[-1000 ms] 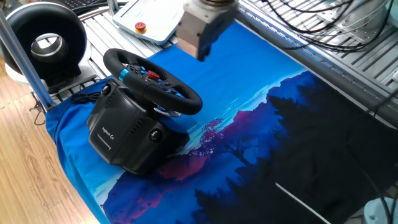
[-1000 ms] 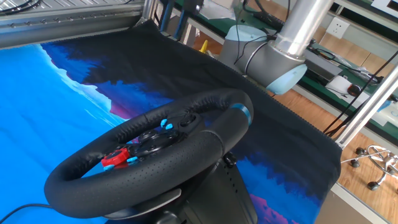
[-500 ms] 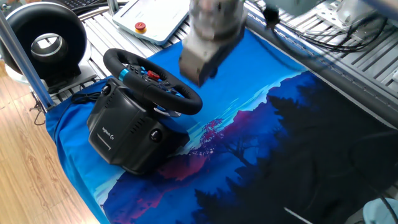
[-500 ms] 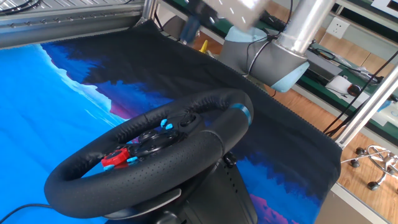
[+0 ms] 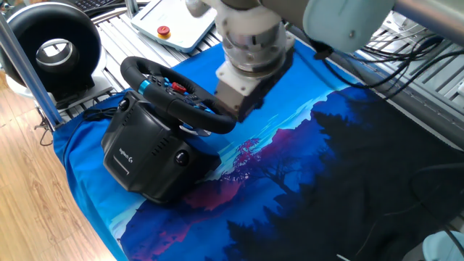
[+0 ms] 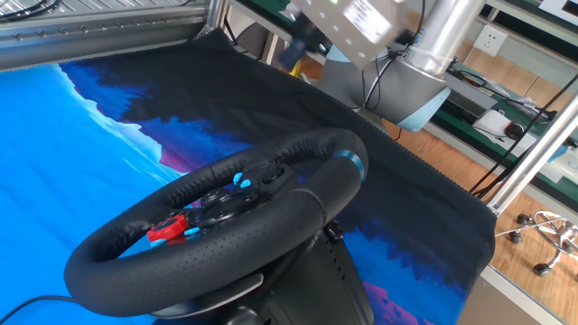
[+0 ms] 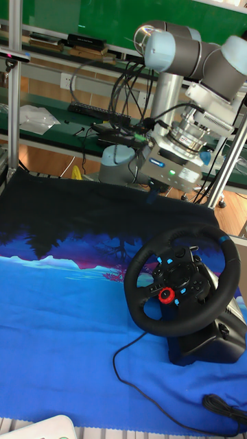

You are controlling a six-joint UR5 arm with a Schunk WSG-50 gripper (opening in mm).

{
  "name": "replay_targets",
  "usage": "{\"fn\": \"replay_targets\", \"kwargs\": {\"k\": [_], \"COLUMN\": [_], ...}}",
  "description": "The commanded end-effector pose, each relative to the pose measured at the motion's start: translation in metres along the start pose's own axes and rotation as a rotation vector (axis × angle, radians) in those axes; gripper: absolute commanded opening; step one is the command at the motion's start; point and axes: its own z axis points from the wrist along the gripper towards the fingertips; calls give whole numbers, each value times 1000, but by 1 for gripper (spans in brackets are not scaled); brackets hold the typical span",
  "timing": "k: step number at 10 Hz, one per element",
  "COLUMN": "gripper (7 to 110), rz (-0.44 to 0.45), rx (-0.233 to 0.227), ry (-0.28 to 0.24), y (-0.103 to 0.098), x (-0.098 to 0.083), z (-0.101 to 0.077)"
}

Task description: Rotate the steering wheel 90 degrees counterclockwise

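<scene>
The steering wheel sits tilted on its bulky black base at the left end of the blue cloth. Its blue stripe is at the upper right of the rim in the tall fixed view, and a red button is low on the hub. My gripper hangs just beyond the rim's far side, close to it but apart from it in the tall fixed view. The fingers are blurred and partly hidden by the gripper body, so how they stand does not show. Nothing is visibly held.
A black ring-shaped device with a white centre stands behind the wheel at the left. A white box with a red button lies on the metal rack. The wheel's cable runs across the cloth. The arm's base is at the table's edge.
The gripper has come down and over from high above the table to just beside the wheel's far rim. The wheel and its blue stripe have not moved.
</scene>
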Motion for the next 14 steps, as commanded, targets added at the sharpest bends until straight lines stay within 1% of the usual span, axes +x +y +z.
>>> {"fn": "replay_targets", "kwargs": {"k": [1,2,3,4,5,6,7,8,9,10,11,13,14], "gripper": [7,7,7,7,7,7,7,7,7,7,7,7,7], "rz": [-29,-27,-40,-49,-55,-51,-30,-24,-10,6,-27,-89,-115], "rx": [111,67,-4,-29,-81,-102,-97,-73,-29,-41,-65,-59,-52], "ry": [26,26,33,32,10,-5,-6,29,52,57,78,117,116], "y": [-29,-18,0,5,18,24,26,19,5,6,5,3,3], "x": [11,11,13,12,6,0,-3,7,14,14,13,19,18], "z": [-4,-3,-3,-4,-5,-4,-2,-3,-4,-6,-10,-7,-6]}}
